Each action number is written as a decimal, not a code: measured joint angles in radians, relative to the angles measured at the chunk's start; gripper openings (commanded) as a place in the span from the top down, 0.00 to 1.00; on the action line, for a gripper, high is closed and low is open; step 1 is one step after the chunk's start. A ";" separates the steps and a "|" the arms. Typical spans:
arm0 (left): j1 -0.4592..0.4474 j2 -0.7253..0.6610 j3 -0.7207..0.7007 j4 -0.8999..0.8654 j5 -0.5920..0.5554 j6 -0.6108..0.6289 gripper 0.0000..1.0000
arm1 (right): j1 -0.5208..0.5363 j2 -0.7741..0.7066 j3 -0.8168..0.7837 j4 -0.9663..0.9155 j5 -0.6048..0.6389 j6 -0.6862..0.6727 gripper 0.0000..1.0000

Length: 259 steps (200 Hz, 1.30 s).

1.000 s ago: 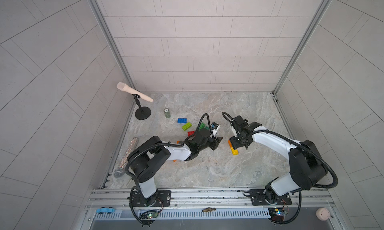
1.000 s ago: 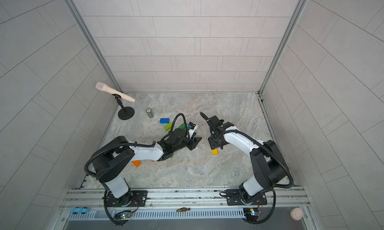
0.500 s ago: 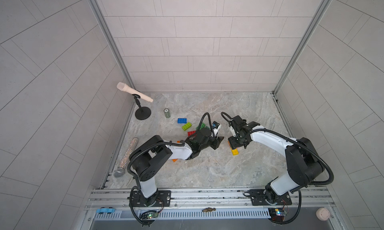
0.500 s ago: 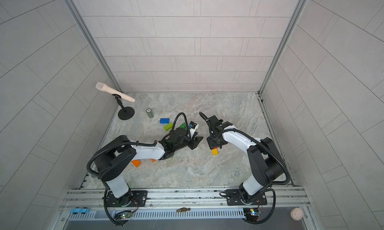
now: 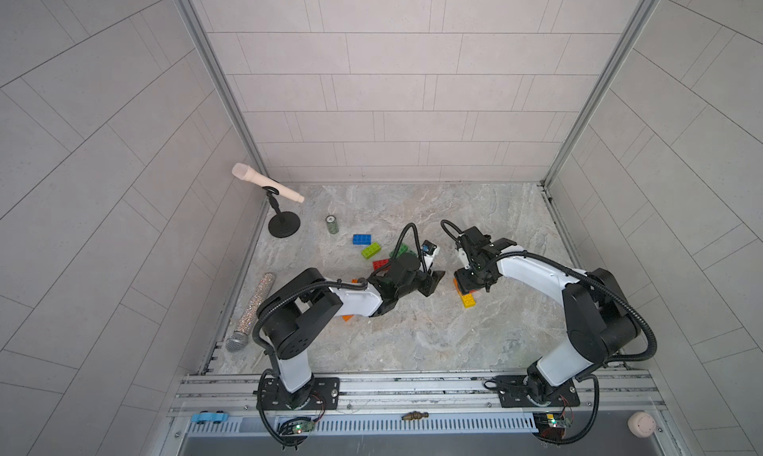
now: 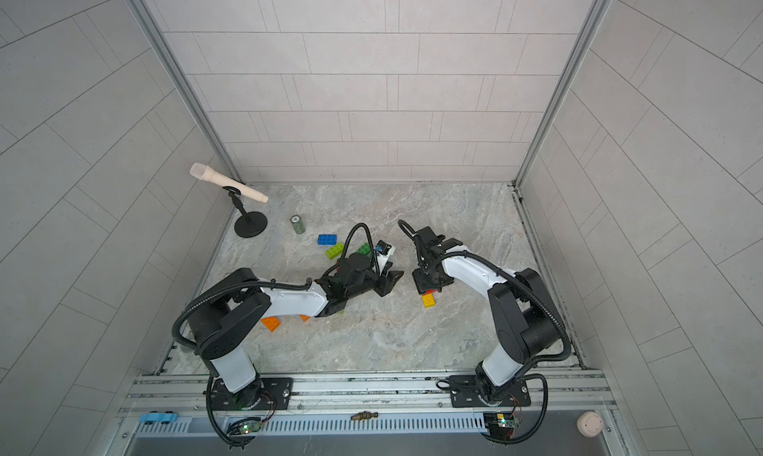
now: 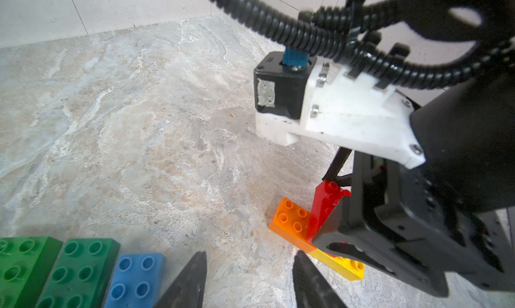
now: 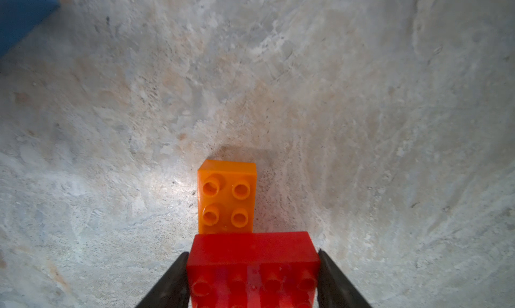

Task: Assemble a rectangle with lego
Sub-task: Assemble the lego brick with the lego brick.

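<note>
The right claw (image 8: 252, 253) is closed partway on a red brick (image 8: 250, 267), with a jaw against each short end. The brick is tilted, its low edge down on the orange brick (image 8: 227, 198). The orange brick lies flat on the table (image 7: 139, 125), end to end with a yellow brick (image 7: 341, 264). The left claw (image 7: 250, 253) stands open and empty over bare table, beside a blue brick (image 7: 136, 278) and a dark green brick (image 7: 80, 270) set side by side. Over the last second the right arm has edged slightly toward the left one. The left claw and the loose bricks have stayed put.
</note>
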 measured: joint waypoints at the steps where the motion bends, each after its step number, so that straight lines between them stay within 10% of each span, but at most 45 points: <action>1: 0.000 0.000 0.000 0.000 0.000 0.000 0.45 | 0.000 0.001 0.000 0.000 0.000 0.000 0.92; 212: 0.029 -0.074 -0.117 0.002 -0.024 -0.011 0.45 | 0.051 0.091 0.081 -0.075 0.068 0.057 1.00; 259: 0.101 -0.270 -0.246 -0.035 -0.085 -0.031 0.46 | 0.232 0.174 0.181 -0.077 0.061 0.043 1.00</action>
